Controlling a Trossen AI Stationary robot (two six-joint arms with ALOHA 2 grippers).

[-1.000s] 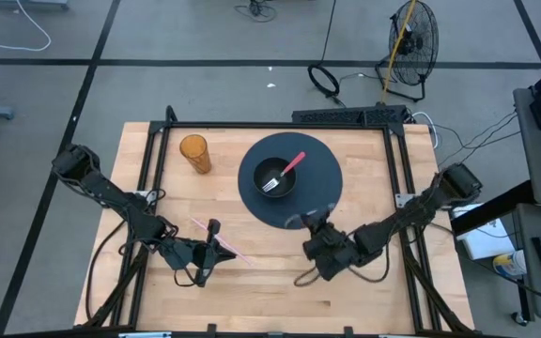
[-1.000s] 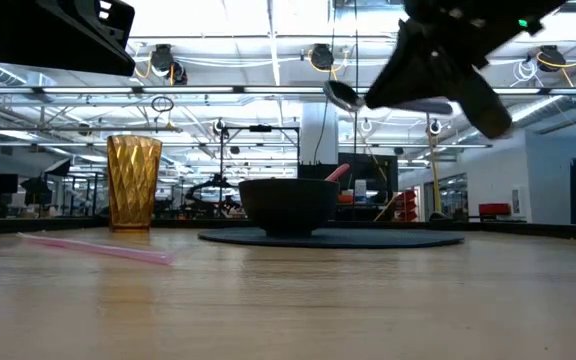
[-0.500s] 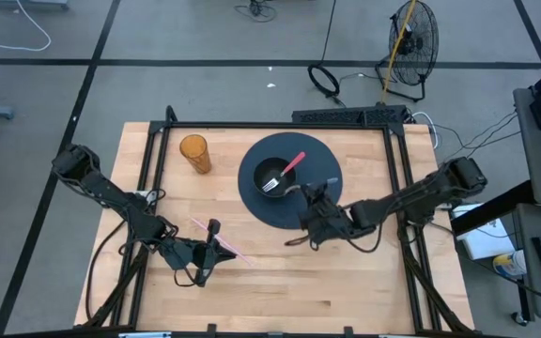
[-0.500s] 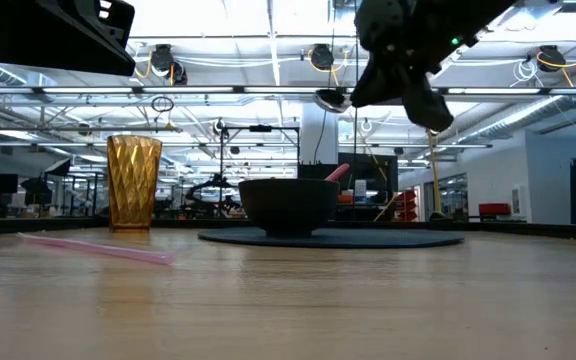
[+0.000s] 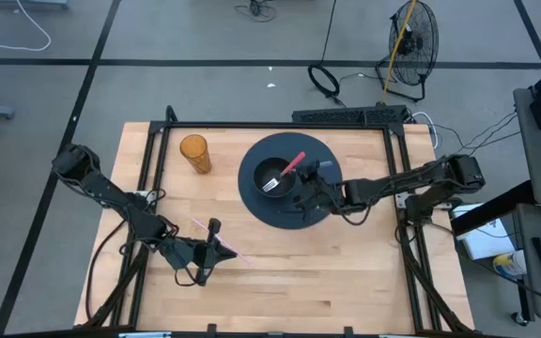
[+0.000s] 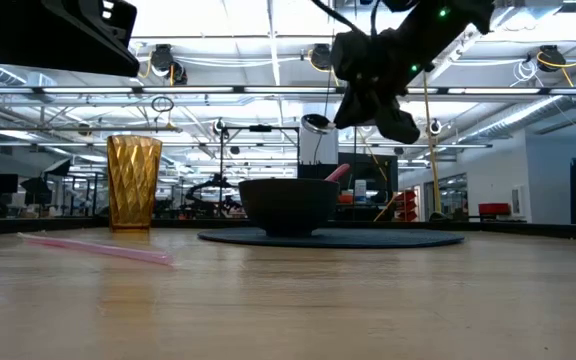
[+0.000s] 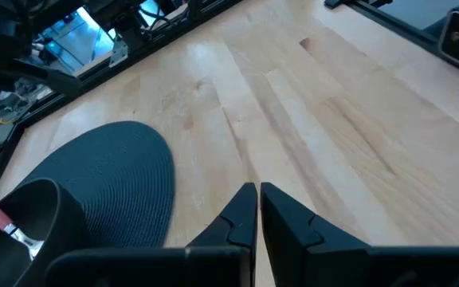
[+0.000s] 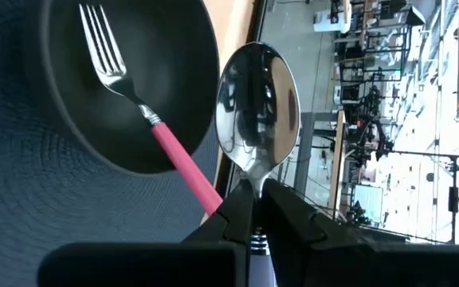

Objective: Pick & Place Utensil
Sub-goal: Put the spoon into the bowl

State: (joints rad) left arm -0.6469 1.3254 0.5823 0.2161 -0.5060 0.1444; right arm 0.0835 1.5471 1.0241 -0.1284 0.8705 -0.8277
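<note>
Wooden table (image 5: pixel 280 272) in an open workshop. Right gripper (image 5: pixel 305 187), fingers clamped on the spoon (image 8: pixel 258 112), hovers beside the bowl (image 5: pixel 274 177) on the mat (image 5: pixel 322 160); left gripper (image 5: pixel 207 266), closed and empty, rests front-left.

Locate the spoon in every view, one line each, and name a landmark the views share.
High view: not discernible; right gripper beside the bowl hides it.
Low view: spoon above the bowl, upper centre.
Left wrist view: not in it.
Right wrist view: spoon centre, clamped between the fingers.
Shared landmark: the black bowl with the pink-handled fork.
</note>
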